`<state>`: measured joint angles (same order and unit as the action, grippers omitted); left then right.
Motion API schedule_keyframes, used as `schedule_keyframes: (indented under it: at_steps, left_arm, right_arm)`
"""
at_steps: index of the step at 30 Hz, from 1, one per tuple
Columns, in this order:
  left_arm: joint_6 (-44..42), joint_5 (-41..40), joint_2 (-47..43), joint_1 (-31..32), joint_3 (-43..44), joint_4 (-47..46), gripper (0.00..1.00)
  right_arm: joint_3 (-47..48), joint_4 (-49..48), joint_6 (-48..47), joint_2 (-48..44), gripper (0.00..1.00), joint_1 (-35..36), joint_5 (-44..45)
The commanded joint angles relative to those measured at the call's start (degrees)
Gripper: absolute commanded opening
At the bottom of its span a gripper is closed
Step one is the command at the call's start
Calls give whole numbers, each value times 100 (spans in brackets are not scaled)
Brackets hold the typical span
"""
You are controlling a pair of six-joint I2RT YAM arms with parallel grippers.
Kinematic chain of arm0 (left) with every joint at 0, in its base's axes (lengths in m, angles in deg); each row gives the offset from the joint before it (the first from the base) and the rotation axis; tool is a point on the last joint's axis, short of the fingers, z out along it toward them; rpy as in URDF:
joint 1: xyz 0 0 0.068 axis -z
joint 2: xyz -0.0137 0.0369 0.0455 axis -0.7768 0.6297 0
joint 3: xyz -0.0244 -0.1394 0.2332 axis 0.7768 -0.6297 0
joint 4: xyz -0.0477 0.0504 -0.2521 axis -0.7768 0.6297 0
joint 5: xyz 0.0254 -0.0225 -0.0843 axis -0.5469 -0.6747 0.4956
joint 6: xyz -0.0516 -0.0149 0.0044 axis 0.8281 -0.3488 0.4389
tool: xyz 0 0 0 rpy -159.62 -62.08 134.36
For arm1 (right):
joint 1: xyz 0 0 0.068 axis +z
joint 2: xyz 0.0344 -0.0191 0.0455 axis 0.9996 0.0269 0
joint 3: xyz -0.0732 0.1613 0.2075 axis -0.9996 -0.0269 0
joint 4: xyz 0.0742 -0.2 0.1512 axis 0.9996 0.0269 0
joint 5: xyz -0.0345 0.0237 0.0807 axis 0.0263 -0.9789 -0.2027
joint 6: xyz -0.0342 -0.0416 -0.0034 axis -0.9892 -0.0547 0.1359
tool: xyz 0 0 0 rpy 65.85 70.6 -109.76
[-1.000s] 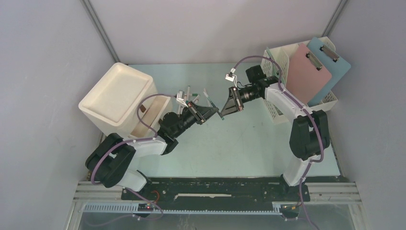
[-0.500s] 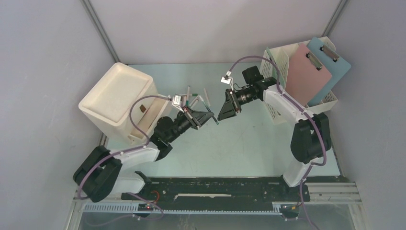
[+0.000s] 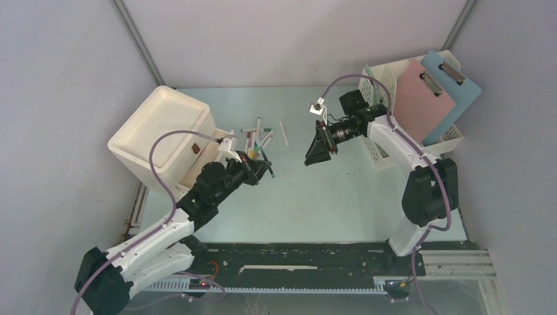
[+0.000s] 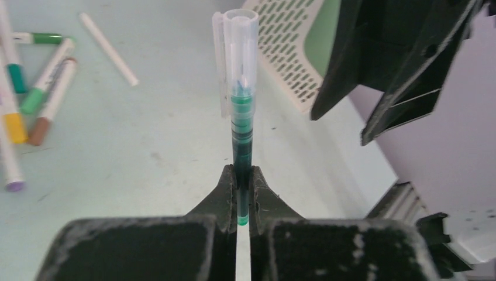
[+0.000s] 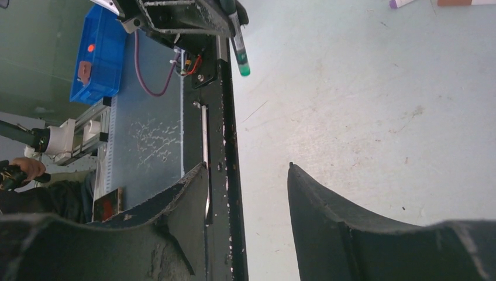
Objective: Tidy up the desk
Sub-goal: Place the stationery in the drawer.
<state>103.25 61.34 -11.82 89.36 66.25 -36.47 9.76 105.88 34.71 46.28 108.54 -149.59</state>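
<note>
Green pen (image 4: 241, 134) pinched in left hand (image 4: 244, 172), mid-frame. Right hand (image 5: 245, 175) wide, empty. Mint surface (image 3: 328, 197) fills centre of top view. We'd carry the pen level toward white bin (image 3: 161, 134), upper left, clearing loose markers (image 3: 259, 139).

Mint-green desk (image 3: 341, 197), white bin (image 3: 157, 131), green pen (image 4: 241, 134), perforated white rack (image 4: 289, 64).

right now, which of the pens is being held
The green-inked pen with the clear plastic cap, pinched in the left claw; the other coloured markers all lie loose on the pale mint-green desk.
</note>
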Motion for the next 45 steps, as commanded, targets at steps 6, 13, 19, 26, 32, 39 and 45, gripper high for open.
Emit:
schedule_keyframes:
  at_steps: [6,13,19,26,32,39,45]
  left_arm:
    - [-1552,-1059,-603,-91,1082,2761,0]
    - [-2193,-1748,-700,-91,1816,3768,0]
    - [-2752,-2191,-754,-88,2267,4325,0]
    - [-3297,-2809,-699,-89,2779,4750,0]
    - [-3579,-3177,-426,-94,3010,4999,0]
    - [-3746,-3793,164,-97,3254,5364,0]
    - [-3942,-4003,407,-110,3178,5429,0]
  right_arm:
    - [74,151,-342,-272,60,-74,-9]
    - [56,122,-360,-305,60,-74,97]
    - [46,78,-353,-359,59,-81,192]
    - [28,57,-363,-402,60,-90,224]
    - [-11,55,-402,-485,59,-141,234]
    - [-29,52,-408,-514,59,-176,216]
    - [-42,42,-412,-505,60,-205,225]
